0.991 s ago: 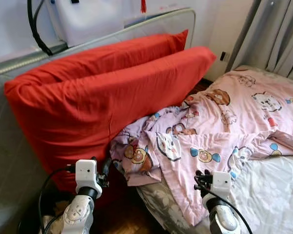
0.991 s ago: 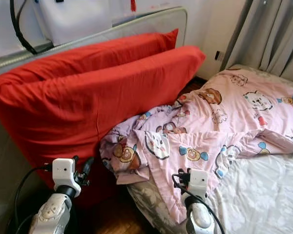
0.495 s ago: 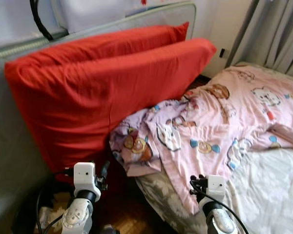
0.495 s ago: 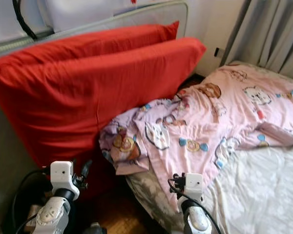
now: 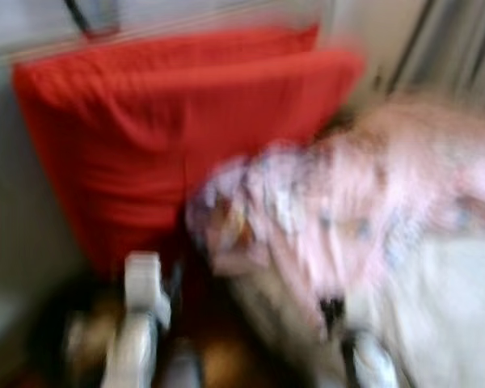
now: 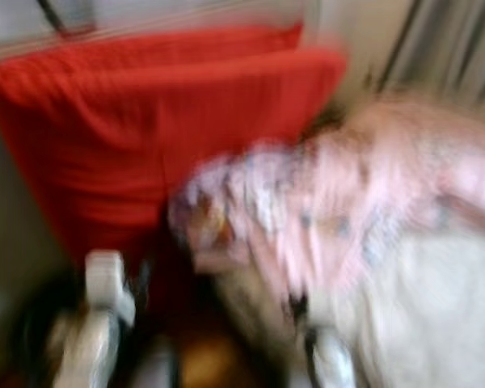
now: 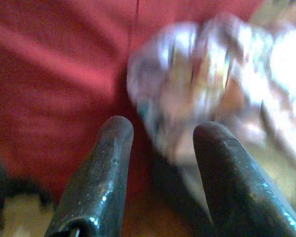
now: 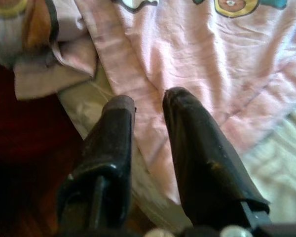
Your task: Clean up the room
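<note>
Nearest to us, at the foot of the head views, we see our two arms raised in front of the bed, both smeared by motion blur. We take the pink cartoon-print blanket [image 5: 364,202] as our landmark. Our left gripper [image 7: 160,143] hangs short of the blanket's bunched end, over the dark gap beside the bed; its two black fingers [image 7: 103,168] stand well apart with nothing between them. Our right gripper [image 8: 148,111] hovers over the blanket's near edge, where the pink cloth drapes over the side of the mattress; its fingers [image 8: 187,143] stand a narrow gap apart and hold nothing, and we cannot tell whether the tips touch the fabric.

Below the blanket's hanging edge we make out the grey patterned side of the mattress [image 8: 84,106] and, lower still, dark reddish wooden floor [image 8: 19,163]. Beside the blanket, on the side of our right arm, lies the pale sheet [image 5: 436,307] of the bed, uncovered.

The blanket itself lies rumpled across the bed, its bunched end nearest our left gripper. Just beyond that bunched end stands one big red pad [image 5: 170,129], leaning upright, folded double, and the bunched cloth appears to press against it. Beyond the blanket's far side we see grey curtains [image 5: 453,48], too blurred for detail.
</note>
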`<state>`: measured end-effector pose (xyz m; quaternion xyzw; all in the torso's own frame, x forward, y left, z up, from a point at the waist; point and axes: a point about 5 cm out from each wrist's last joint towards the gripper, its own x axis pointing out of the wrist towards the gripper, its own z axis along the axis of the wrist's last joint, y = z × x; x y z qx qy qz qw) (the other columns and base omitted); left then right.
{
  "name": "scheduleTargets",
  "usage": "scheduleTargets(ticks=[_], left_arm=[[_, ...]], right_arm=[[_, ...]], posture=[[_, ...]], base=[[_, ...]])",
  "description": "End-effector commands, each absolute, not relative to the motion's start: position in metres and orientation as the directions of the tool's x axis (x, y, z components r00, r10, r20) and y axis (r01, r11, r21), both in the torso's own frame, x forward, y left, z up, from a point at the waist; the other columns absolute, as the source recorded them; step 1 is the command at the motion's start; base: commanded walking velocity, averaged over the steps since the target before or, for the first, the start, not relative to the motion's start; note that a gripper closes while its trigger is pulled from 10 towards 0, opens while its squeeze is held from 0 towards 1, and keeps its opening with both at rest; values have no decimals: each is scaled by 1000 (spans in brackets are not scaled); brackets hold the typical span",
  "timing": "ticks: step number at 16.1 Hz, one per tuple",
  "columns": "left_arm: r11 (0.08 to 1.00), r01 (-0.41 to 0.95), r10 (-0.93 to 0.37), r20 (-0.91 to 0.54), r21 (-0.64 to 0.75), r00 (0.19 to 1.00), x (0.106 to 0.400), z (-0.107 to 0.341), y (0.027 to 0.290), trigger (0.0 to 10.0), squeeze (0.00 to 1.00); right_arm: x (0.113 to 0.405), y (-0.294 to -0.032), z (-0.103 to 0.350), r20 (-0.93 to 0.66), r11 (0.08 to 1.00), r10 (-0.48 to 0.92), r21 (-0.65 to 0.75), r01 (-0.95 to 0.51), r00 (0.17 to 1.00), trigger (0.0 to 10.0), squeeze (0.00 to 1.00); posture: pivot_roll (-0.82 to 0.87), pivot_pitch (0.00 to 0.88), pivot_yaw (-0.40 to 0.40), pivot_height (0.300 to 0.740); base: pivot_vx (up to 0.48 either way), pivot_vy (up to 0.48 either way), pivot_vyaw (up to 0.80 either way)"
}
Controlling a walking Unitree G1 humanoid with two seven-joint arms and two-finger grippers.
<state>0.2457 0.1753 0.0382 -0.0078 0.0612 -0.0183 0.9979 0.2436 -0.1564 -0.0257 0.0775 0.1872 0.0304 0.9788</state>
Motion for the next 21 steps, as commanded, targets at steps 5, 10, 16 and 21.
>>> scheduleTargets(ticks=[5,10,16,21], left_arm=[[998,49,-52,-100,-26,994,253,46,174,10000,0],[998,55,-57,-101,-27,993,255,47,174,10000,0],[998,64,-67,-101,-28,993,256,48,173,10000,0],[997,67,-70,-102,-31,992,256,48,173,10000,0]], right_arm=[[237,-151,-33,-390,984,120,166,-59,913,10000,0],[236,-148,-35,-400,982,124,184,-54,908,10000,0],[238,-158,-38,-440,983,45,179,38,897,10000,0],[237,-162,-40,-464,964,-34,220,152,885,10000,0]], posture=[[29,46,-14,646],[34,45,-11,646],[32,45,-7,646],[33,50,-6,646]], base=[[0,0,125],[0,0,640],[0,0,0],[0,0,0]])
